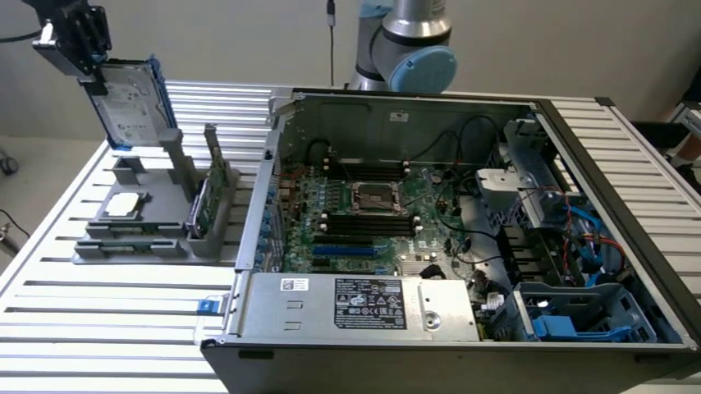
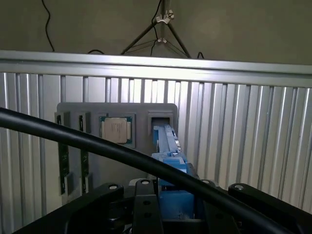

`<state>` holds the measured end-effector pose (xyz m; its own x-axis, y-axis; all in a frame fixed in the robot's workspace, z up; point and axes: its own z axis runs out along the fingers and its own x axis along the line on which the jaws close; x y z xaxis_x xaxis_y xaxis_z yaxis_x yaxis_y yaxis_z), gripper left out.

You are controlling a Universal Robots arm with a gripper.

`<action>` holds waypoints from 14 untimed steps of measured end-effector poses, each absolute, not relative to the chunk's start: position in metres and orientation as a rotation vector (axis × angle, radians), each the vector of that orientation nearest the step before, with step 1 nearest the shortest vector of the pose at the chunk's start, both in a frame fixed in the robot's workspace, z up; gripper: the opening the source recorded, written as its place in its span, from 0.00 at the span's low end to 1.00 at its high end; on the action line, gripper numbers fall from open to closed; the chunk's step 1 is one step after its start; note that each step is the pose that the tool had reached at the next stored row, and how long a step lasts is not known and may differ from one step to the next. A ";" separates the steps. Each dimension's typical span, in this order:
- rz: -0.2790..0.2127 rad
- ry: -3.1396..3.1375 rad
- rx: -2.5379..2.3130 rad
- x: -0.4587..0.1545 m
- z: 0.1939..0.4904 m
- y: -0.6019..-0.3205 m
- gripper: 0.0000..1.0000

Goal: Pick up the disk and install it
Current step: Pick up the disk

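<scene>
Jaws clamped on the top edge of the disk (image 1: 130, 103), the gripper (image 1: 93, 70) holds it upright and slightly tilted over the grey holder (image 1: 153, 234) on the slatted table (image 1: 110, 328), well apart from the open computer case (image 1: 405, 115).

Silver arm (image 1: 411, 25) (blue joint cap (image 1: 425, 70)), black hand (image 1: 92, 72).
</scene>
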<state>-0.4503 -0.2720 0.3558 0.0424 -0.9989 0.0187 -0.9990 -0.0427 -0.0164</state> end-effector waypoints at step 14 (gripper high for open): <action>0.042 -2.171 2.271 -0.436 0.414 -0.273 0.33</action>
<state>-0.4356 -0.2729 0.4143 0.0450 -0.9988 0.0188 -0.9988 -0.0453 -0.0188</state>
